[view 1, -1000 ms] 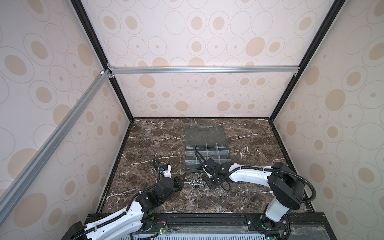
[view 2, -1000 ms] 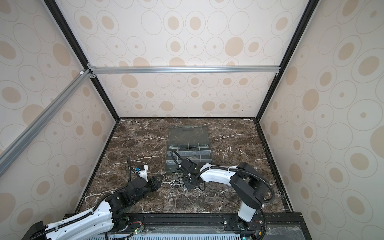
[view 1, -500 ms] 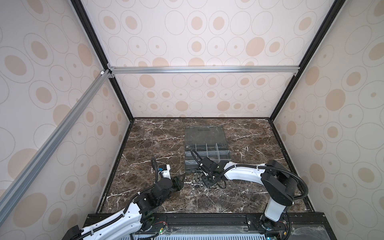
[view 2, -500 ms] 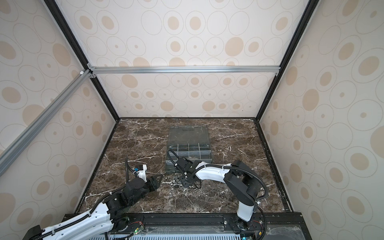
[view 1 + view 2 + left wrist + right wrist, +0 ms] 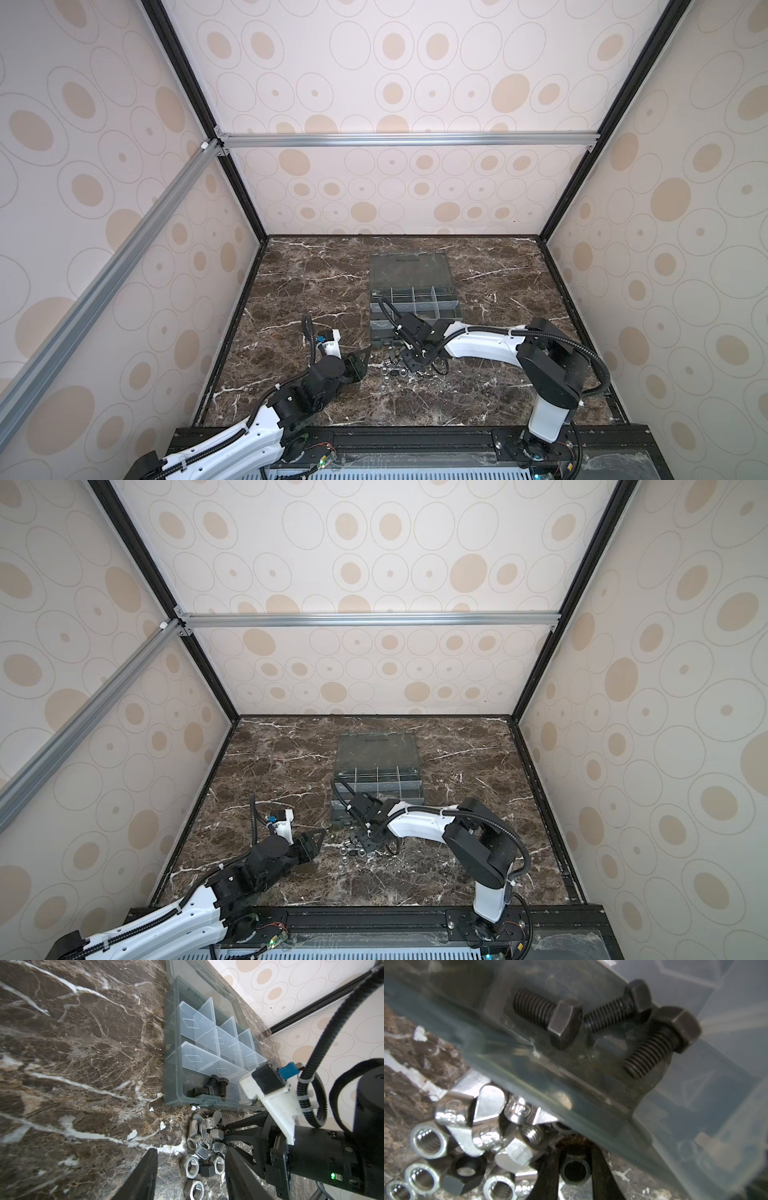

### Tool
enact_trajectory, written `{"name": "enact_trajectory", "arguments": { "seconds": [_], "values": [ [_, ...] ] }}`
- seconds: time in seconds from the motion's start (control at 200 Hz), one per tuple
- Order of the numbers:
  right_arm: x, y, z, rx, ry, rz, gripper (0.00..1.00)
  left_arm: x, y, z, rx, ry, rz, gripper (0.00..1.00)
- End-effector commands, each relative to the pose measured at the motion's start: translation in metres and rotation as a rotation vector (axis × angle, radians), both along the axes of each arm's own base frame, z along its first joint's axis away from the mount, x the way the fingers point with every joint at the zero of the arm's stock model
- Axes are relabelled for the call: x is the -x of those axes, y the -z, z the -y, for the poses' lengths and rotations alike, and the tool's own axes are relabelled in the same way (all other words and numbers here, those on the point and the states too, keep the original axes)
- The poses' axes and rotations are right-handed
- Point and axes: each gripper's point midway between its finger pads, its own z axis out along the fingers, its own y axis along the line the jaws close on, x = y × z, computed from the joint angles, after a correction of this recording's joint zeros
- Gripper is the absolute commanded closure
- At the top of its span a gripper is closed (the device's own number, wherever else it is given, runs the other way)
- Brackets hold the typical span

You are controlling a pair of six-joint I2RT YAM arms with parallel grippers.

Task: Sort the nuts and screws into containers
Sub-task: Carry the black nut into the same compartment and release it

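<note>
Nuts (image 5: 192, 1165) lie heaped by the box (image 5: 171, 1076); right fingers (image 5: 548, 1178) pinch 1 dark nut (image 5: 575, 1167), left fingers (image 5: 145, 1176) apart.

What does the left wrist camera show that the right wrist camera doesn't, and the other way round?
Only the left wrist view: the row of divided compartments, the open left hand, and the right hand seen from outside. Only the right wrist view: the right hand's fingers against both sides of a dark nut. Both: three black screws in a corner of the organizer, and the pile of silver nuts on the marble table beside it.
</note>
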Motion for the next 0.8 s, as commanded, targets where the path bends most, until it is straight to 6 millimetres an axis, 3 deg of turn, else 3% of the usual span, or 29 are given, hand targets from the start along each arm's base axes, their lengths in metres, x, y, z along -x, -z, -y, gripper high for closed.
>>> {"name": "enact_trajectory", "arguments": {
  "seconds": [0.0, 0.115, 0.255, 0.39, 0.53, 0.65, 0.795],
  "values": [
    [0.008, 0.014, 0.011, 0.057, 0.000, -0.025, 0.79, 0.000, 0.002, -0.004, 0.005, -0.024, -0.010, 0.48],
    [0.007, 0.002, 0.008, 0.034, -0.003, -0.010, 0.80, 0.000, 0.002, -0.005, 0.005, -0.026, -0.008, 0.48],
    [-0.006, -0.035, -0.003, -0.018, -0.020, 0.061, 0.80, 0.000, 0.001, -0.005, 0.006, -0.026, -0.005, 0.48],
    [-0.029, -0.076, -0.023, -0.093, -0.036, 0.129, 0.80, 0.000, 0.000, -0.005, 0.006, -0.026, -0.001, 0.47],
    [-0.061, -0.102, -0.044, -0.151, -0.029, 0.164, 0.80, -0.002, -0.004, -0.004, 0.014, -0.028, 0.015, 0.48],
    [-0.088, -0.104, -0.061, -0.158, -0.018, 0.170, 0.81, -0.002, -0.006, -0.002, 0.015, -0.017, 0.020, 0.47],
    [-0.110, -0.087, -0.076, -0.157, 0.012, 0.149, 0.81, 0.000, -0.005, -0.001, 0.008, -0.006, 0.013, 0.47]
  ]
}}
